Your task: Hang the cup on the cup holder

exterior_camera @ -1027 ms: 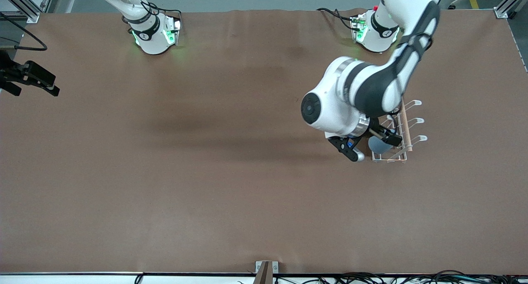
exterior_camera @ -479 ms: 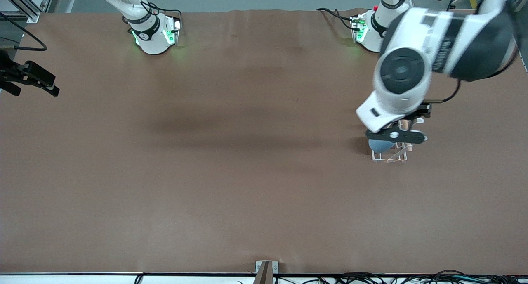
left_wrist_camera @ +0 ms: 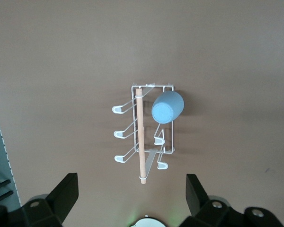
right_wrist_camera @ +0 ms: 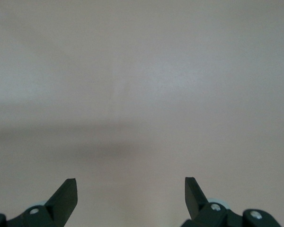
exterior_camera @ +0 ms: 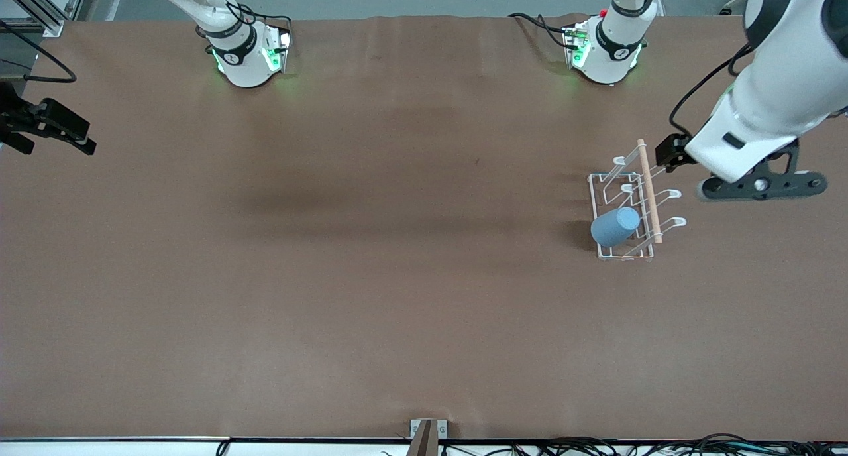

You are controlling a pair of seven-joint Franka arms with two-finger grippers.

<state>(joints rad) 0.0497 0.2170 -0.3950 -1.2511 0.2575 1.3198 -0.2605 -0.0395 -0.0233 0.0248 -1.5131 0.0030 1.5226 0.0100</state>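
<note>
1. Left gripper is up in the air with its fingers spread wide and nothing in them, hanging over bare table at the left arm's end, just beside the cup holder.
2. Cup sits tilted on one of the rack's prongs, the one nearest the front camera, bottom pointing up and out.
3. Wooden dowel runs along the rack's top.
4. Right gripper waits over empty brown table, fingers apart, holding nothing.
</note>
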